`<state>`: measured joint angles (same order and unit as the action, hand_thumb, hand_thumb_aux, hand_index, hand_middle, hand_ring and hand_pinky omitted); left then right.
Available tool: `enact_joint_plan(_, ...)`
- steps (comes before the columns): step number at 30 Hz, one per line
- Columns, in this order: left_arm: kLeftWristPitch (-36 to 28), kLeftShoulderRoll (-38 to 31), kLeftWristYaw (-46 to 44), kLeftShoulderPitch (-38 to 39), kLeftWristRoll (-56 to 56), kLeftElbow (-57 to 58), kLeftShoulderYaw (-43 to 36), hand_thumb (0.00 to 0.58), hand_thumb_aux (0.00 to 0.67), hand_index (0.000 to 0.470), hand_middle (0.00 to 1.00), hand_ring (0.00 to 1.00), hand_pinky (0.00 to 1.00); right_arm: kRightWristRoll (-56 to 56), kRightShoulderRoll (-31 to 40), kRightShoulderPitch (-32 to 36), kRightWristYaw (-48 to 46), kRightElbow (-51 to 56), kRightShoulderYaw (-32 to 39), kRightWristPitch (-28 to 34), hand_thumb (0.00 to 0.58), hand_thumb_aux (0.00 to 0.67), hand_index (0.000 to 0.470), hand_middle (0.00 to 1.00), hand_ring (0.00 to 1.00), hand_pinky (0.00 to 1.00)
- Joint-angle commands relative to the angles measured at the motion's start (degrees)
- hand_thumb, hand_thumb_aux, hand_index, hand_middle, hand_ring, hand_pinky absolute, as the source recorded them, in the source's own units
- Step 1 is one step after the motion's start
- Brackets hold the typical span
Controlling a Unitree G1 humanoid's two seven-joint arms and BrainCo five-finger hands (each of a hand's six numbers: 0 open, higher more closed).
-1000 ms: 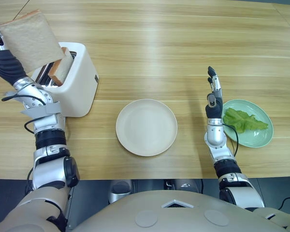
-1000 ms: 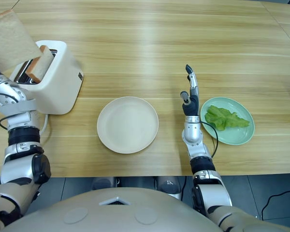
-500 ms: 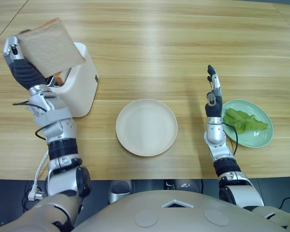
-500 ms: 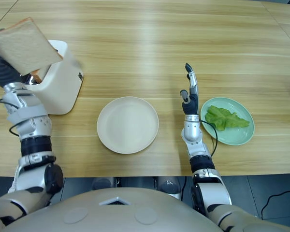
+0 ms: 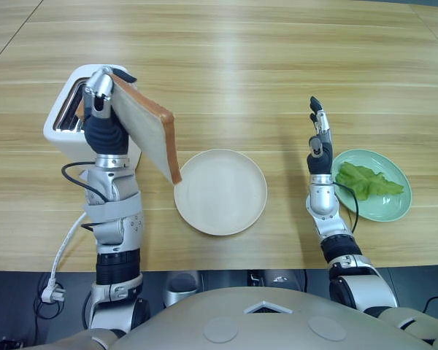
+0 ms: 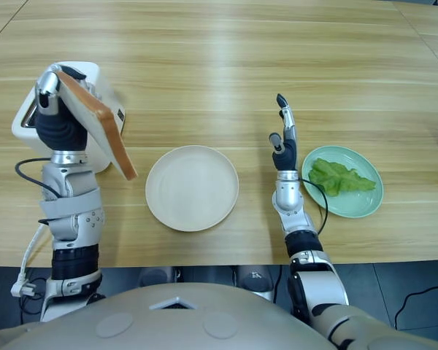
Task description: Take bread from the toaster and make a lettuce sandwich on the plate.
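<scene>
Left hand (image 5: 96, 120) has its fingers clamped on the top edge of a bread slice (image 5: 142, 137). It holds the slice tilted in the air just in front of the toaster (image 5: 62, 122), lower corner near the left rim of the empty plate (image 5: 220, 222). Bread's light and soft and probably crushes if squeezed hard, so a gentle hold by the crust looks safest. Right hand (image 5: 318, 146) stands upright, fingers straight, holding nothing, between the plate and the green dish (image 5: 396, 211) of lettuce (image 5: 369, 182), floppy stuff, likely best pinched at the stalk.
</scene>
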<state>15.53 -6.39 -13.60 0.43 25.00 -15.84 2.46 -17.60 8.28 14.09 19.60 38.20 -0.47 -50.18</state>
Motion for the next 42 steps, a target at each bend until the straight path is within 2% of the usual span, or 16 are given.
enact_joint_plan(1,-2.4,2.1,-1.5,4.6,-3.4,2.5,-5.5,0.58,0.67,0.46,1.0,1.0,1.0,0.3,-0.1,0.8,-0.5,1.1,0.4,0.4,0.0,0.0,0.0,0.0,0.0,0.0)
enact_joint_plan(5,-0.3,3.9,-0.7,9.3,-11.9,10.1,-10.4,0.58,0.67,0.46,1.0,1.0,1.0,0.2,-0.4,1.6,-0.8,1.2,0.7,0.4,0.0,0.0,0.0,0.0,0.0,0.0)
enact_joint_plan(8,3.6,3.7,2.4,10.3,-21.8,17.1,-13.2,0.58,0.67,0.46,1.0,1.0,1.0,0.3,-0.5,2.2,-0.9,1.2,0.7,0.4,0.0,0.0,0.0,0.0,0.0,0.0)
enact_joint_plan(12,7.3,1.6,10.9,6.6,-35.1,27.6,-13.8,0.58,0.67,0.46,1.0,1.0,1.0,0.2,-0.7,3.1,-0.8,1.9,0.8,0.3,0.0,0.0,0.0,0.0,0.0,0.0)
enact_joint_plan(18,10.2,-0.1,21.5,-0.6,-46.1,38.3,-14.6,0.58,0.67,0.46,1.0,1.0,1.0,-0.1,-0.9,4.0,-0.6,3.1,1.0,-0.1,0.0,0.0,0.0,0.0,0.0,0.0)
enact_joint_plan(21,10.9,-0.7,24.9,-3.5,-48.7,41.0,-14.5,0.58,0.67,0.46,1.0,1.0,1.0,-0.2,-0.9,4.0,-0.3,3.4,1.2,-0.2,0.0,0.0,0.0,0.0,0.0,0.0)
enact_joint_plan(30,10.0,-1.6,25.9,-5.1,-50.7,40.6,-15.4,0.58,0.67,0.46,1.0,1.0,1.0,-0.3,-0.7,3.8,-0.2,3.2,1.5,-0.3,0.0,0.0,0.0,0.0,0.0,0.0)
enact_joint_plan(31,9.3,-2.2,26.4,-5.4,-52.5,41.8,-16.3,0.58,0.67,0.46,0.87,0.87,0.87,-0.3,-0.7,3.8,-0.3,3.2,1.6,-0.4,0.0,0.0,0.0,0.0,0.0,0.0)
enact_joint_plan(32,8.9,-2.5,26.7,-5.5,-53.7,42.5,-16.9,0.575,0.61,0.419,0.04,0.04,0.04,-0.3,-0.7,3.8,-0.4,3.2,1.7,-0.4,0.0,0.0,0.0,0.0,0.0,0.0)
enact_joint_plan(33,8.5,-2.9,26.9,-5.4,-54.7,42.7,-17.5,0.5,0.42,0.289,0.0,0.0,0.0,-0.3,-0.7,3.8,-0.4,3.1,1.7,-0.5,0.0,0.0,0.0,0.0,0.0,0.0)
enact_joint_plan(34,8.1,-3.6,27.3,-5.1,-56.2,42.6,-18.3,0.0,0.0,0.0,0.0,0.0,0.0,-0.3,-0.5,3.9,-0.4,3.0,1.7,-0.5,0.0,0.0,0.0,0.0,0.0,0.0)
enact_joint_plan(38,7.5,-6.6,29.1,-3.2,-61.1,39.4,-20.2,0.0,0.0,0.0,0.0,0.0,0.0,-1.8,1.0,3.7,1.0,0.6,1.1,-0.6,0.0,0.0,0.0,0.0,0.0,0.0)
enact_joint_plan(42,5.4,-9.3,33.2,-1.3,-66.6,33.7,-20.3,0.0,0.0,0.0,0.0,0.0,0.0,-7.7,6.6,1.1,5.1,-7.1,-1.9,1.2,0.0,0.0,0.0,0.0,0.0,0.0)
